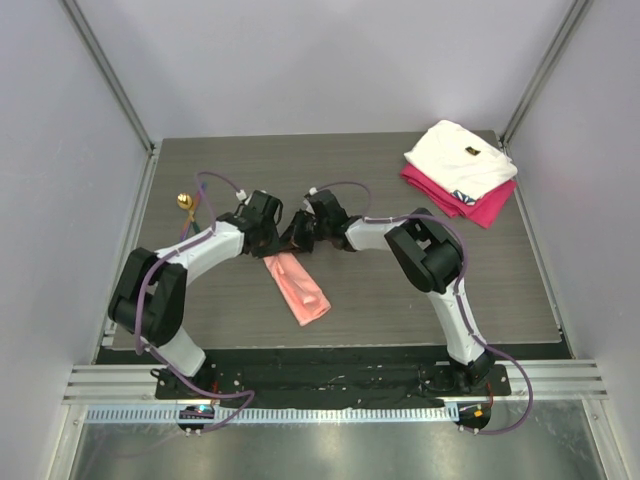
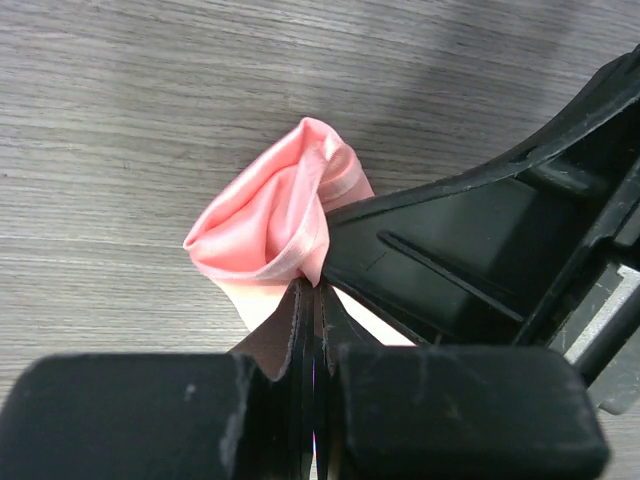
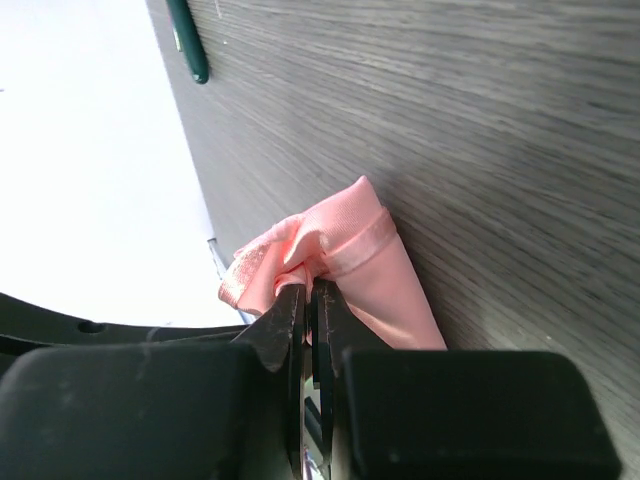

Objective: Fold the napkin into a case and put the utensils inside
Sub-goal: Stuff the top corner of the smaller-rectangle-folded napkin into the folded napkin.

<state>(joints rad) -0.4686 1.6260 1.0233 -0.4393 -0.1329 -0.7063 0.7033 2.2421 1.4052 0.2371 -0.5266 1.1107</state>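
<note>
Napkin (image 1: 297, 285): folded to a narrow salmon-pink strip, flat on the table (image 1: 400, 290), well apart from the folded white cloth (image 1: 460, 158), to that cloth's near left.
Left gripper (image 2: 315, 290): clenched on the strip's end farthest from the arm bases; satin bunches in a loose roll just ahead of its tips.
Right gripper (image 3: 308, 295): clamped on the same end from the opposite side, its tips just beside the left gripper's.
Napkin and pincers: cloth pinched between both pairs of tips, the rest of the strip trailing toward the arm bases.
Step in hand: apparently another fold of the strip toward a case.
Doing it well: move both grips together and level, carry the end squarely over the strip, lay the edges flush and let go only once the cloth lies flat; uneven pulls would likely twist the slippery satin.
Utensils: gold-bowled spoon (image 1: 184, 201) lies farther left from the white cloth than the napkin, untouched.
</note>
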